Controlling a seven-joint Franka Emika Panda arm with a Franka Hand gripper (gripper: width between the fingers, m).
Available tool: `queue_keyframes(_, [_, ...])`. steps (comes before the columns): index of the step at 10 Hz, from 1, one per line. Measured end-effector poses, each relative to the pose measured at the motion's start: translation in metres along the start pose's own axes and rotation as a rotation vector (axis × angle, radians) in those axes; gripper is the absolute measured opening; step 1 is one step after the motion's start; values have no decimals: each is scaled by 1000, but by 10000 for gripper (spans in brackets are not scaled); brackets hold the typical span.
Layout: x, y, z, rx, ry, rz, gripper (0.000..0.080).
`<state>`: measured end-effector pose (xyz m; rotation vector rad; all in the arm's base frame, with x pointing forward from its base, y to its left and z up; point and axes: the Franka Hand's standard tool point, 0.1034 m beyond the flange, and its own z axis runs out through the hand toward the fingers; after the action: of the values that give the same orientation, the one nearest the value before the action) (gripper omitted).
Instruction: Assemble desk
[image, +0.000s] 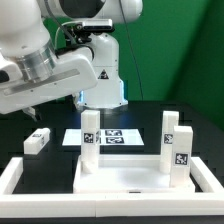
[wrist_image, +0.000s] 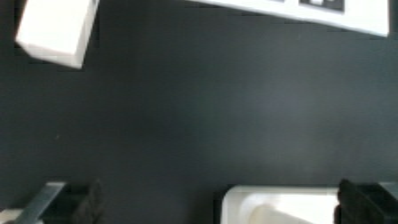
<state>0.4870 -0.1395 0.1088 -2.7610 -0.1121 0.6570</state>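
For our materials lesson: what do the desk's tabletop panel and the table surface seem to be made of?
Tabletop panel: probably white plastic, smooth and matte; evenly coloured, with clean moulded-looking edges.
Table surface: dark and matte, possibly cloth or a mat; almost no reflection, material uncertain.

A: Where is the exterior view looking from?
B: It is sitting low and close in front, facing the arm across the table.

A: And the wrist view?
B: It is pointing down at the table, much nearer. Both are catching the marker board and loose leg.
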Motion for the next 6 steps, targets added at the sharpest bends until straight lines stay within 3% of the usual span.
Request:
queue_keyframes(1, [0,-2,2,13,-45,-6,649])
queue_keyframes(4, [0,1,2,12,-44,-11,649])
queue_keyframes(6, [-20,26,1,30,-80,18,649])
